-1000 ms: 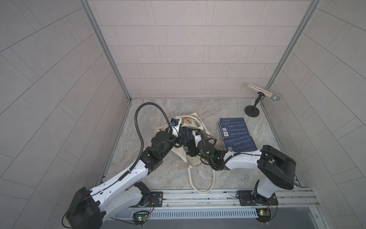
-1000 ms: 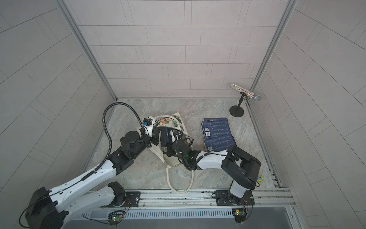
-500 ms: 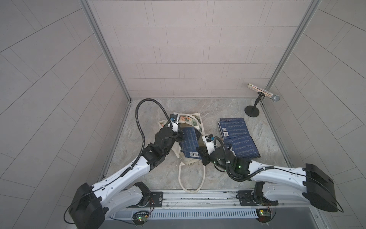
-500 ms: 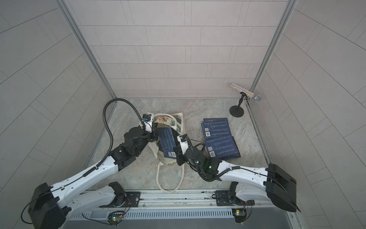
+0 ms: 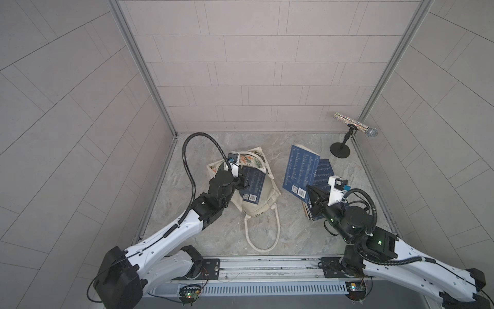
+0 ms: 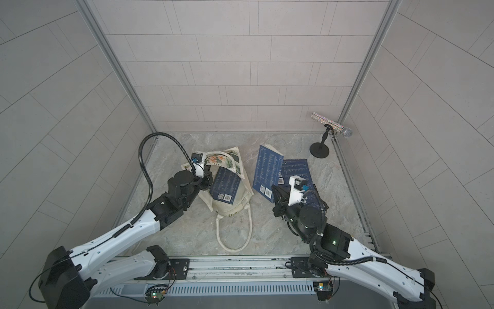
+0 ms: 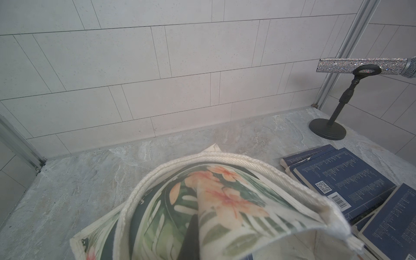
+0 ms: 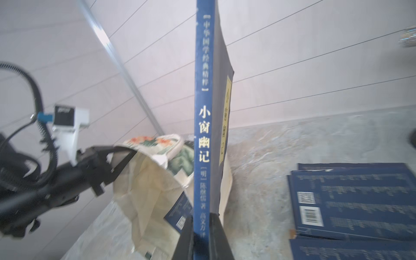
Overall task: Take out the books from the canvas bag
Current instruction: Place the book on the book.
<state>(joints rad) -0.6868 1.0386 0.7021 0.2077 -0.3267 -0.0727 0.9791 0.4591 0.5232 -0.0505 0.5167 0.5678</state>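
right gripper (image 5: 309, 189): jaws clamped down on the lower end of 1 navy book, the held book (image 5: 300, 171). It is clear of the bag, raised and tilted, barcode side up, between the canvas bag (image 5: 256, 206) and the book stack (image 5: 324, 171). In both top views it overlaps the far-left part of the stack. In the right wrist view both fingers (image 8: 219, 236) sandwich the spine end, and the book stands straight up out of the jaws, white lettering down the spine.

left gripper (image 5: 242, 182): closed on the bag's rim, holding the mouth lifted. The right wrist view shows its fingertips meeting on the cream edge. The lower middle of the left wrist view is filled by the raised floral fabric and rope edging, so the gripper itself can't be made out there.

1 more navy book, the bagged book (image 5: 252, 184), lies in the bag mouth. Its barcode end is exposed toward the rail, and its far end sits under the printed flap and a rope handle that crosses it.

In the way / nearby:
- flap plus rope over the far end of the bagged book
- left gripper right at the bagged book's left edge
- loose handle loop (image 5: 263, 232) lying on the marble table (image 5: 213, 235), toward the rail
- book stack: several navy books, fanned unevenly, on the table right of the bag
- glitter microphone (image 5: 354, 125) on its round-base stand in the far right corner, near the stack but not touching
- left arm's black cable hose (image 5: 187, 160) arching over the table's far-left side
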